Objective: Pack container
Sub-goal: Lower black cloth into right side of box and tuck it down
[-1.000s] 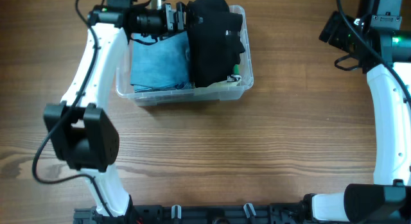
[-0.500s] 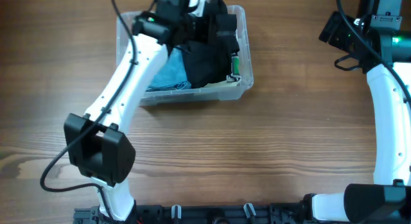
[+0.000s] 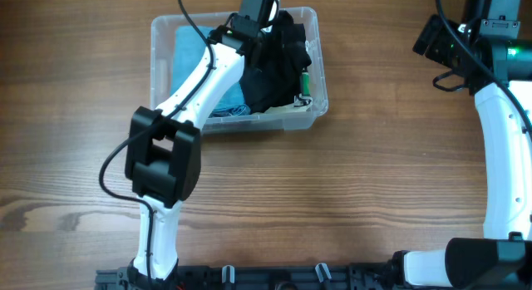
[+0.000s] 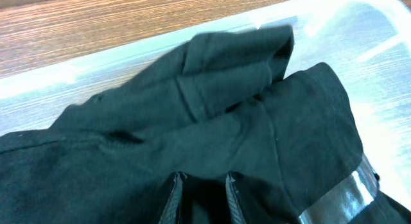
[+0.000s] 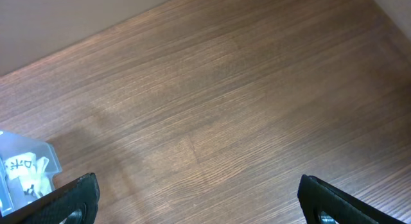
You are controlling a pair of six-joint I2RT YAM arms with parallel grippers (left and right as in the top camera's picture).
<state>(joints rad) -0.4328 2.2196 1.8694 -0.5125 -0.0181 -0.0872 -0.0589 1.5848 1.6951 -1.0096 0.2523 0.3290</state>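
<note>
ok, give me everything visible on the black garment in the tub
The black garment is soft, matte dark fabric, crumpled in loose folds with a seam showing. It fills the right side of the clear container in the overhead view, beside a blue cloth. The left gripper presses into it, jaws nearly closed with fabric between; a real pinch can't be confirmed.

Container (image 3: 321, 100): clear plastic rectangular tub with rounded corners and a rimmed edge. It sits upright and open-topped at the table's far side, slightly left of centre, long sides running left-right. Black garment (image 3: 278, 74) is heaped in the right half and blue cloth (image 3: 184, 57) lies in the left. Left wrist view shows the frosted wall (image 4: 359, 38) beyond the black fabric (image 4: 212, 140). Right wrist view shows one corner (image 5: 29, 166), possibly with a white label.
</note>
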